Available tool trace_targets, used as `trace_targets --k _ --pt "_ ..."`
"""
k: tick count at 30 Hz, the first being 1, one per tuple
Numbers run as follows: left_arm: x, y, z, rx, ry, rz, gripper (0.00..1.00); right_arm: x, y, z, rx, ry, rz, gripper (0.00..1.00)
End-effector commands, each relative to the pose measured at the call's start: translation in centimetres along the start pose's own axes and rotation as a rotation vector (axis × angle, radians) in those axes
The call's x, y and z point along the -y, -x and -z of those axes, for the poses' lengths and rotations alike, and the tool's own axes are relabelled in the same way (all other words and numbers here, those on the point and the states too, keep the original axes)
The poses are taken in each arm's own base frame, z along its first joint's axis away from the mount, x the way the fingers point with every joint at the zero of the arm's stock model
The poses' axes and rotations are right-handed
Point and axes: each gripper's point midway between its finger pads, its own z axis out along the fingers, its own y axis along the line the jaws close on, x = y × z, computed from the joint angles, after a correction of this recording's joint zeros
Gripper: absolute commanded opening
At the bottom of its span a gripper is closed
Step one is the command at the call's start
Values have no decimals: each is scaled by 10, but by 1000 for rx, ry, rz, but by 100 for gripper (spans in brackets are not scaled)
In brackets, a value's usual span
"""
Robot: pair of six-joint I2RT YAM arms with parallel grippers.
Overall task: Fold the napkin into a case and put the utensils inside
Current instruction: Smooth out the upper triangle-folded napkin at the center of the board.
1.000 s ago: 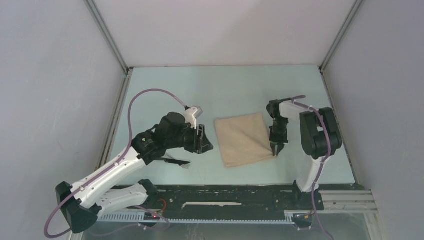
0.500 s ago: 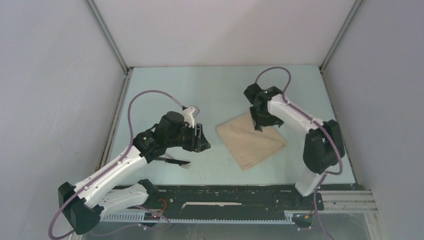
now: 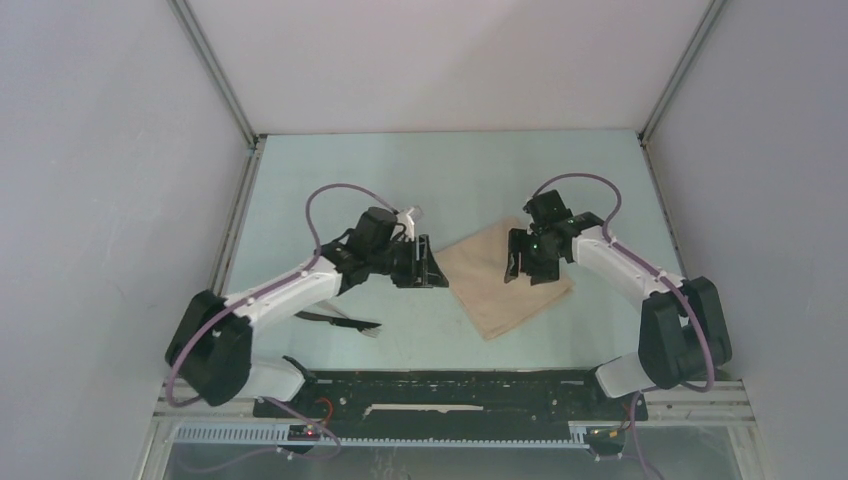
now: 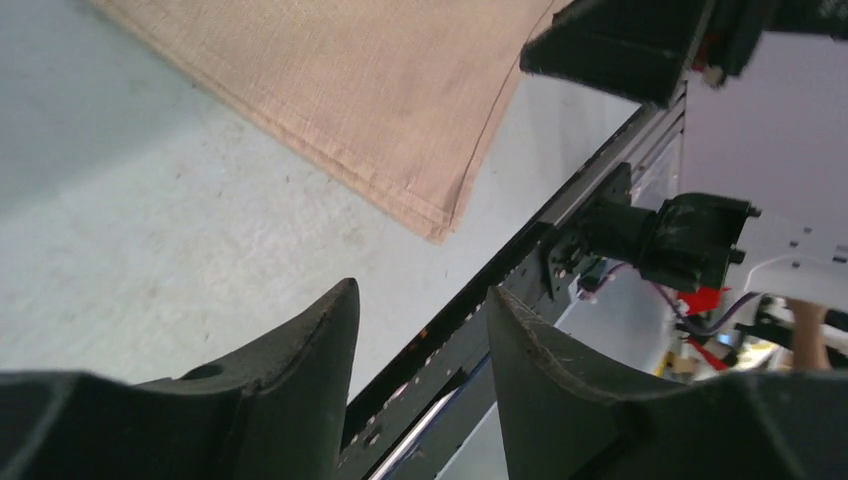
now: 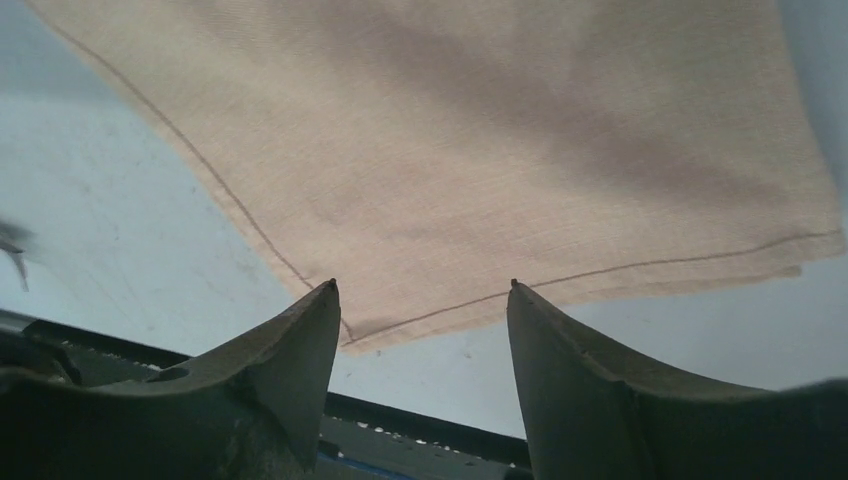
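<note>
1. Leave utensils (image 3: 340,320) on bench (image 3: 420,190), at left, well apart from napkin; not needed yet.
2. Bring left tool (image 3: 428,266), jaws apart and empty, onto napkin corner just beside it; pinch every layer.
3. Find napkin (image 3: 500,300) mid-bench, folded flat, lying as a diamond; match edges so a pocket forms.
4. Lower right tool (image 5: 422,285), open and empty above napkin, squarely before closing.
5. See no container; napkin case not yet formed, nothing inside.
</note>
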Motion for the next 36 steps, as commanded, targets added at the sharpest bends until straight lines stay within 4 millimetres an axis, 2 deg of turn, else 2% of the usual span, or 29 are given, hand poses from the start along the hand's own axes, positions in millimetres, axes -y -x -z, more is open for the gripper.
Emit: trace_targets --k 1,3,5,10,15,18,21,23,25,28,31,33,36 --pt "27 24 -29 2 -152 90 54 8 19 7 88 35 -83 64" --pt "31 31 -48 -17 -190 129 51 25 20 1 99 7 -162 55" --pt "36 34 -67 -53 -225 158 48 37 18 -4 101 -41 -194 51" --pt "43 23 -102 -125 -216 145 47 41 11 -18 72 -27 -213 49" --pt "30 16 -113 -120 -156 150 50 36 -10 -38 24 -10 -218 50" --pt "23 14 -115 -126 -127 142 51 39 -33 -48 -18 -28 -229 50" --pt "16 17 -117 -123 -109 152 51 36 -52 -53 -44 -21 -232 51" --pt "9 22 -118 -110 -91 160 51 26 -58 -50 -45 0 -207 51" --pt "2 28 -120 -100 -72 166 52 23 -57 -44 -33 0 -195 52" --pt "-7 38 -121 -87 -54 171 52 22 -43 -27 23 6 -177 57" --pt "-21 42 -119 -79 -9 188 51 3 -32 -14 56 70 -121 63" --pt "-27 47 -119 -70 3 200 50 -7 -28 -11 60 125 -118 65" --pt "-32 55 -120 -57 10 214 49 -11 -12 -15 67 214 -178 65"
